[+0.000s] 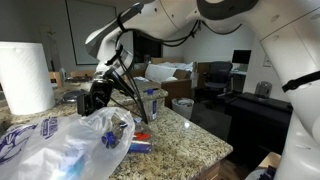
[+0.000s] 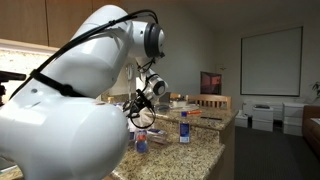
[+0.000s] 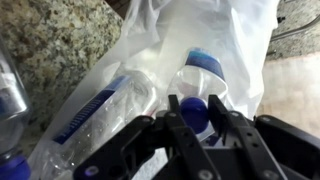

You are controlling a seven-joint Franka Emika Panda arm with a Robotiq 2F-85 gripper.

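Wrist view: the pincer (image 3: pixel 194 114) pinches the blue cap of a water bottle (image 3: pixel 191 104), one finger on each side. The bottle stands inside a thin clear plastic bag (image 3: pixel 160 35) on the granite table (image 3: pixel 55 40), just beside another bottle (image 3: pixel 100 112) lying flat. Filled, the held bottle is probably fairly heavy, and its thin walls would dent. The stiff cap or neck looks like the firmest hold. The slippery bag film could cling or snag.
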